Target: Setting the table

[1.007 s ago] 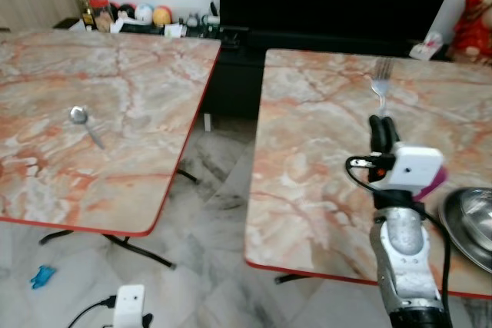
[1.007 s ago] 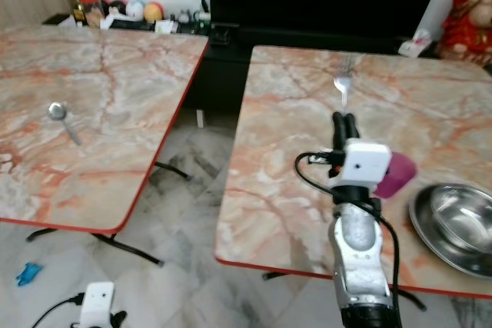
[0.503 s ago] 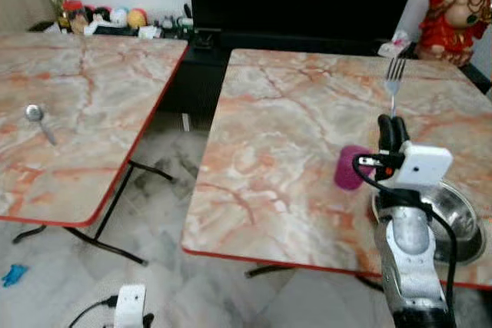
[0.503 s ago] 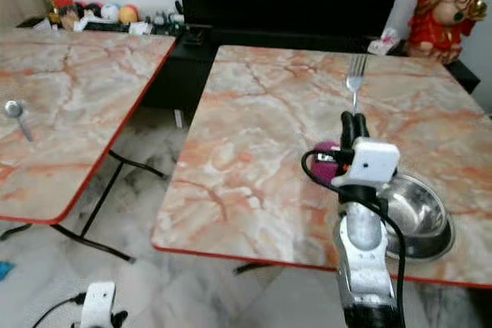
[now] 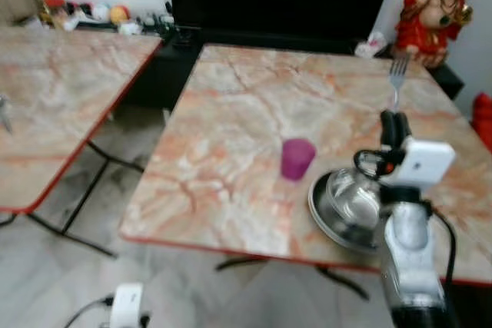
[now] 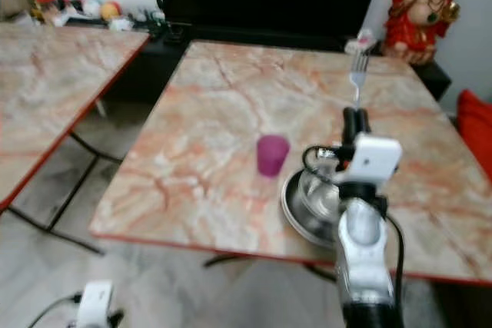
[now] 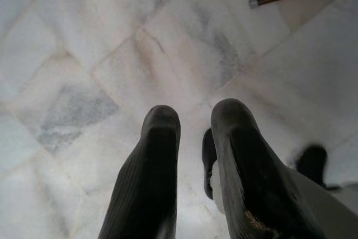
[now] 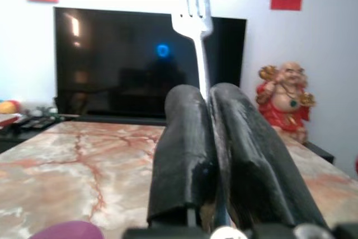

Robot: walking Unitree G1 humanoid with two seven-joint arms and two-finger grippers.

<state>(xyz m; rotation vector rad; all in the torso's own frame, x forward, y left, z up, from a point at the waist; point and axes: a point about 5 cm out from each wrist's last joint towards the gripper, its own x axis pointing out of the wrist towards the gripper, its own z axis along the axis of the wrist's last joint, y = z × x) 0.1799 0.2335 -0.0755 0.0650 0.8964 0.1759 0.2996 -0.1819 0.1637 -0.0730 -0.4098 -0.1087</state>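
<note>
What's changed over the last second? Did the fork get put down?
No. The right gripper still clamps the fork, tines forward, above the table. What shifted is the view: the camera has swung to the robot's right, so the purple cup has come fully into sight and the other table slid off left. Cup and bowl look unmoved; the left gripper hangs idle over the floor.

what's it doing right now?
Setting the table. The right gripper is shut on a fork, held nearly level with the tines forward, above the marble table. A purple cup and a steel bowl already sit on that table, near its front edge, cup just left of the bowl. The left gripper hangs idle over the tiled floor, fingers slightly apart, holding nothing.
</note>
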